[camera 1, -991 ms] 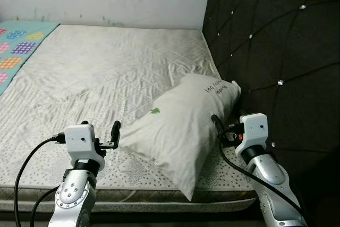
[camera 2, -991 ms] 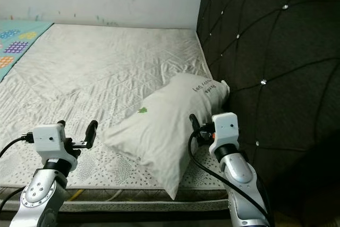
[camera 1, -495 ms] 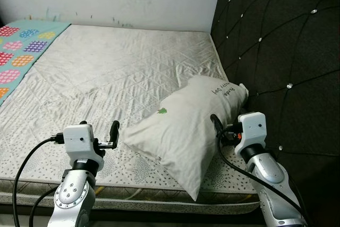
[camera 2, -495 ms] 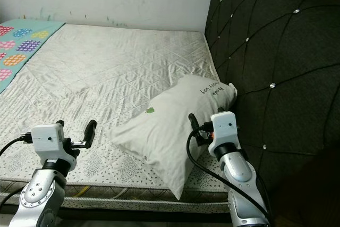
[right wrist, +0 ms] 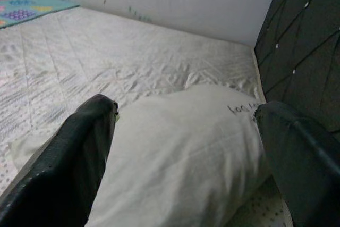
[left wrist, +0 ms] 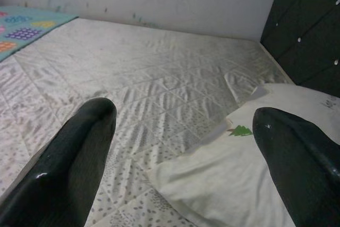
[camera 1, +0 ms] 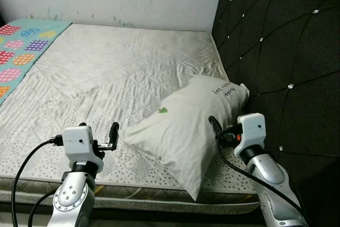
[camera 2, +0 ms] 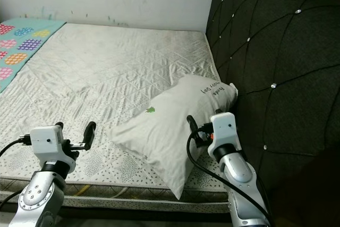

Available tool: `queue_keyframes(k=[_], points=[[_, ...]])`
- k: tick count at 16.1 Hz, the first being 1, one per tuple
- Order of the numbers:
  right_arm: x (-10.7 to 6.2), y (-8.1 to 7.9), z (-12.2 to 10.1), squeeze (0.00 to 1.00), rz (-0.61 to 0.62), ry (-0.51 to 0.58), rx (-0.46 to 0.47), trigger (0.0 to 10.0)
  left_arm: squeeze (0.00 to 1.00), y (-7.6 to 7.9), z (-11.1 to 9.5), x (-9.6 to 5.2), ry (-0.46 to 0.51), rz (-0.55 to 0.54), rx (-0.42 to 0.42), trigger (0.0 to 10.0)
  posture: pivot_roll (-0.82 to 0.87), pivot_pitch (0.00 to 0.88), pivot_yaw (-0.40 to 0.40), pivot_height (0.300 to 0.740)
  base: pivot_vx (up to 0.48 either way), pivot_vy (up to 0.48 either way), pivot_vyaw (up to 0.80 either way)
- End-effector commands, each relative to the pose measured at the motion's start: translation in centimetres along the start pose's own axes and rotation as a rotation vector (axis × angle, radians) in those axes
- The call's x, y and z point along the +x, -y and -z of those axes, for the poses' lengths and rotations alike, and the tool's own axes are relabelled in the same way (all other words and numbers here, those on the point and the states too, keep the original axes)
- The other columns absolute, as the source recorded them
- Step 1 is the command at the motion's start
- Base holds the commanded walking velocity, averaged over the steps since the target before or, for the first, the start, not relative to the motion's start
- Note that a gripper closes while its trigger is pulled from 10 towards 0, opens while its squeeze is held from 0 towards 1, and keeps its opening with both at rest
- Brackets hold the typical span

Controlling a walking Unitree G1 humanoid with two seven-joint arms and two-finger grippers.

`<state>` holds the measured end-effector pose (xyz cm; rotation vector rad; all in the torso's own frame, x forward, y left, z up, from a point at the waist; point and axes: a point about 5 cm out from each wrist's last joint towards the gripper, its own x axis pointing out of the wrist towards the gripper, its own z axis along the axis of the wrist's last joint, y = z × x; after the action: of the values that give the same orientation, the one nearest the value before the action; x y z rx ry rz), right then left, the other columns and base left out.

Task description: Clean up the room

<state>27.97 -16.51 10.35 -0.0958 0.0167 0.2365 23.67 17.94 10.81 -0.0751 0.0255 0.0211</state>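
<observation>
Nearest us, our left gripper (camera 1: 113, 134) hovers just off the pillow's (camera 1: 186, 126) near-left corner, its rounded black fingers (left wrist: 79, 155) spread and holding nothing. Our right gripper (right wrist: 186, 152) reaches level from the pillow's headboard side, released too, its fingers gaping around the pillow's end without closing on it. The pillow is plump, off-white, wrinkled cloth bearing a small green tree mark, lying slantwise on the mattress (camera 1: 106, 73), quilted in diamonds. Beside the pillow stands the dark tufted headboard (camera 1: 281, 51).

One pillow (camera 1: 186, 131), one mattress (camera 1: 106, 73), one headboard (camera 1: 281, 51), one colourful mat (camera 1: 16, 51).
</observation>
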Motion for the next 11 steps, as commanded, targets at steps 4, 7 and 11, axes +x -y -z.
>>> queue_keyframes(k=[4, 7, 11], points=[[-0.47, 0.32, -0.21, 0.00, -0.009, -0.007, -0.022, 10.0, 0.00, 0.16, -0.02, -0.40, -0.013, -0.004, -0.020, 10.0, -0.05, 0.083, -0.049, 0.740, 0.000, 0.000, 0.00], [-0.55, 0.33, -0.20, 0.00, -0.011, -0.013, -0.024, 10.0, 0.00, 0.17, -0.01, -0.43, -0.022, -0.004, -0.029, 10.0, -0.05, 0.098, -0.048, 0.740, 0.000, 0.000, 0.00], [-0.52, 0.40, -0.23, 0.00, -0.012, -0.019, -0.028, 10.0, 0.00, 0.09, -0.02, -0.34, -0.027, -0.012, -0.031, 10.0, -0.05, 0.101, -0.051, 0.740, 0.000, 0.000, 0.00]])
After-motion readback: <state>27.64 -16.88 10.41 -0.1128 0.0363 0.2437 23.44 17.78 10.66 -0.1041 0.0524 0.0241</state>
